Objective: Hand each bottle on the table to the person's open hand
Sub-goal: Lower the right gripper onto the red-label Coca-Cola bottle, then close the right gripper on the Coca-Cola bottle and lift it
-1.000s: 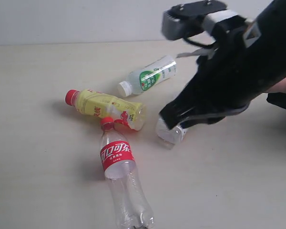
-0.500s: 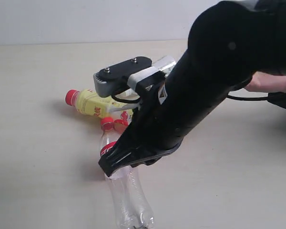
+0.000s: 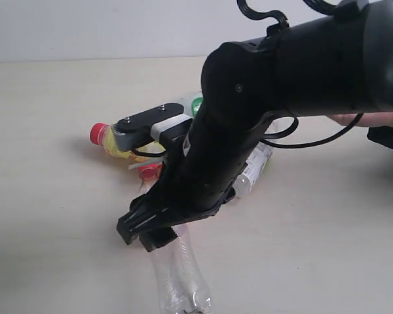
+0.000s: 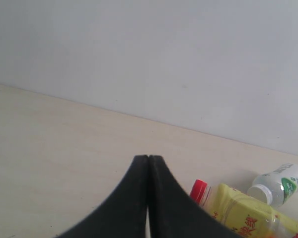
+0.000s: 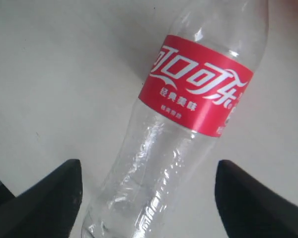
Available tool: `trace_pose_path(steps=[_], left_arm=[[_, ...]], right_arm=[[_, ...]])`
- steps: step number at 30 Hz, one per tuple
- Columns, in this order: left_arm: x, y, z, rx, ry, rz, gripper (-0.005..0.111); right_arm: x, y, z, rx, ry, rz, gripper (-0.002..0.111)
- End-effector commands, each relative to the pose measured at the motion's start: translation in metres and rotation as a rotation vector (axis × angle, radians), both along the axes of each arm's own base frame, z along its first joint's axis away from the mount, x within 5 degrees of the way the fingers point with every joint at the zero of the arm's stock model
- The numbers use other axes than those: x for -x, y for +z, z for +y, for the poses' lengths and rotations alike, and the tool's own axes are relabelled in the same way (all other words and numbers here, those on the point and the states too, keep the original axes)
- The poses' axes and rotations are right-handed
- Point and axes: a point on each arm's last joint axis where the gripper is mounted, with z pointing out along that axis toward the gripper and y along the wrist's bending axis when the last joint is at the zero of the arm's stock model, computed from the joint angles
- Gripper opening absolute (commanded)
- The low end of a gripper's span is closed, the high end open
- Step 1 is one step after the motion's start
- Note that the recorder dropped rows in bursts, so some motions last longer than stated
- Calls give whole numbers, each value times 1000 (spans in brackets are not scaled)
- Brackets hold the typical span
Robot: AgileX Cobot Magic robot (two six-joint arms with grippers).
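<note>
The clear bottle with the red label point(image 5: 196, 96) lies on the table point(image 3: 52, 216). My right gripper point(image 5: 148, 171) is open, with one finger on each side of the bottle's clear lower body and not touching it. In the exterior view that gripper point(image 3: 147, 232) hangs over this bottle point(image 3: 180, 278), and its arm hides the label. The yellow-labelled bottle point(image 3: 111, 139) and the green-white one point(image 3: 195, 102) show only partly behind the arm. The white-label bottle point(image 3: 255, 167) lies beside the arm. My left gripper point(image 4: 148, 158) is shut and holds nothing, with the yellow bottle point(image 4: 243, 213) and the green-white bottle point(image 4: 280, 182) beyond it.
A person's hand point(image 3: 373, 119) shows at the right edge, mostly hidden behind my right arm. A pale wall runs along the table's far side. My right arm stretches across the middle of the table above the bottles.
My right arm has swung left from the white-label bottle to above the red-label bottle. Its jaws have opened wide. The white-label bottle now shows more, but is still partly hidden by the arm.
</note>
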Motion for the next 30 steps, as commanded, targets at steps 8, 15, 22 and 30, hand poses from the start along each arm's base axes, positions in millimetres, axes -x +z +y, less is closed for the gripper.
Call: trace_pose_path(steps=[8,15,22,30], left_arm=[[0,1,0,-3,2,-8,0],[0,1,0,-3,2,-8,0],[0,1,0,-3,2,-8,0],[0,1,0,-3,2,-8,0]], right_arm=[[-10,-29,13,32,-46,36,73],[-14,-47,17,43,-72,41,73],[-15,-60,18,70,-71,55,73],[-16,-72,17,107,-84,72,73]])
